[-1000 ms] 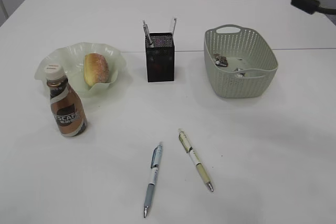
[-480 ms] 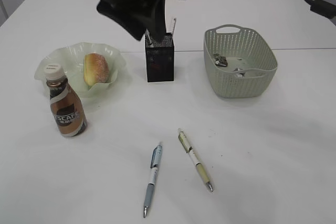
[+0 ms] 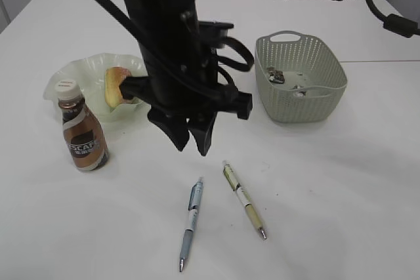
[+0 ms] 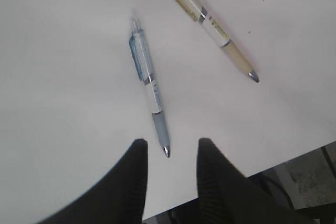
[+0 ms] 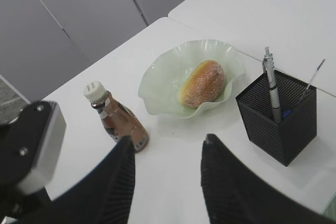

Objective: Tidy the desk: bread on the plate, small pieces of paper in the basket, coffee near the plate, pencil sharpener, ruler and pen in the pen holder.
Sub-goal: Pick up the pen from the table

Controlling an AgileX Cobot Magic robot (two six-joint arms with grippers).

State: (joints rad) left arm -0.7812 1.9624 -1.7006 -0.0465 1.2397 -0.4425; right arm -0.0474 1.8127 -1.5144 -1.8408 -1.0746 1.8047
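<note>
Blue pen [image 3: 191,223]: lies flat on the table [image 3: 341,195] near the front edge, tip toward the viewer; in the left wrist view its tip sits just ahead of the gap between the two fingers.
Beige pen [image 3: 245,199]: lies flat just right of the blue pen, apart from it, slanting the other way.
Left gripper [image 3: 190,141]: points down above the table, behind the two pens; jaws apart, nothing between them, touching neither pen.
Bread [image 3: 115,86]: on the plate [image 3: 72,73], partly hidden by the left arm.
Coffee [image 3: 81,128]: bottle upright, just in front of the plate.
Holder [image 5: 278,117]: black mesh, upright beside the plate; a silver pen [image 5: 271,83] stands in it. Hidden by the left arm in the exterior view.
Basket [image 3: 300,80]: right of centre, with small scraps inside.
Right gripper [image 5: 168,153]: raised well above the table; fingers parted, empty.
</note>
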